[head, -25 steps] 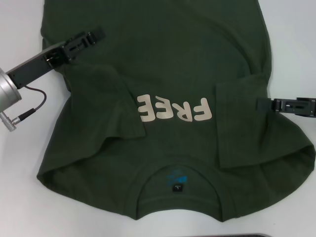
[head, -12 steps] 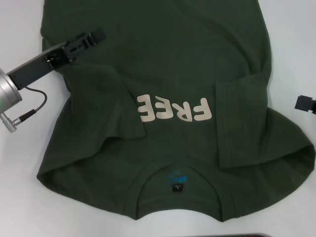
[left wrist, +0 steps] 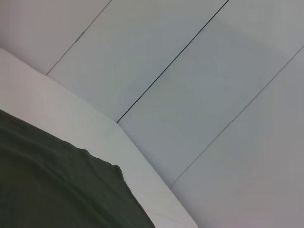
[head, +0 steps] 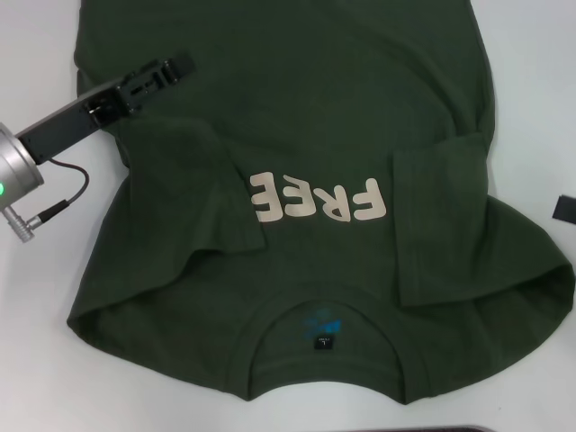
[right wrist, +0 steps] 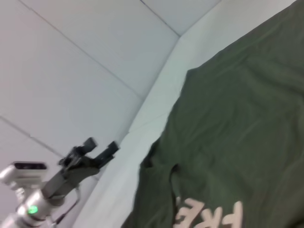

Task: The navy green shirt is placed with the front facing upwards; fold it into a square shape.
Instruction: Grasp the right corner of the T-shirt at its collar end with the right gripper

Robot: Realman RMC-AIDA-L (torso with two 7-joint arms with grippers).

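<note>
The navy green shirt [head: 306, 117] lies flat on the white table, front up, with its collar [head: 324, 317] nearest me. The cream "FREE" lettering [head: 319, 200] reads upside down. Both sleeves are folded inward: one [head: 184, 193] on the left, one [head: 441, 216] on the right. My left gripper [head: 166, 70] hovers over the shirt's left side, beyond the folded sleeve. In the right wrist view this left gripper [right wrist: 101, 146] shows its fingers apart and empty. Only a black tip of my right gripper [head: 565, 209] shows at the right edge, off the cloth.
Bare white table [head: 531, 72] surrounds the shirt on both sides. The left arm's silver wrist and cable [head: 36, 193] hang over the table at left. A dark strip [head: 468, 429] runs along the near edge. The left wrist view shows the shirt's hem corner [left wrist: 47, 185] and table edge.
My right gripper has pulled back rightward off the shirt, almost out of the head view. The left gripper has barely moved. The shirt has not moved.
</note>
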